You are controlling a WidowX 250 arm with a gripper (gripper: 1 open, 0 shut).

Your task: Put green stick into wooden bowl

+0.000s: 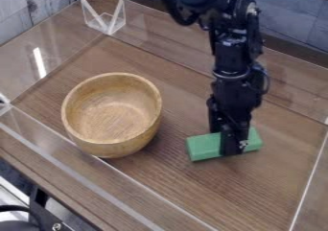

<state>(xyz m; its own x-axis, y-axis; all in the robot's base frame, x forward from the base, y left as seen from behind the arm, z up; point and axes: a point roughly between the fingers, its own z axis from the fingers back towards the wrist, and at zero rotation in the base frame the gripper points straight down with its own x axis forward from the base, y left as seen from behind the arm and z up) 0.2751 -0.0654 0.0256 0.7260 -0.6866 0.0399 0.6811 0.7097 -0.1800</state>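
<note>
The green stick (202, 148) lies flat on the wooden table, right of centre. My gripper (233, 145) points almost straight down onto the stick's right half, its black fingers pressed against the stick's sides and shut on it. The stick's lower edge still rests on the table. The wooden bowl (119, 143), round, light tan and with nothing in it, stands upright to the left of the stick, a short gap away. The fingertips are partly hidden behind the stick.
Clear plastic walls (77, 173) fence in the tabletop along the front and left. A small clear plastic stand (103, 17) sits at the back left. The black arm (231, 43) rises from the gripper toward the top of the view.
</note>
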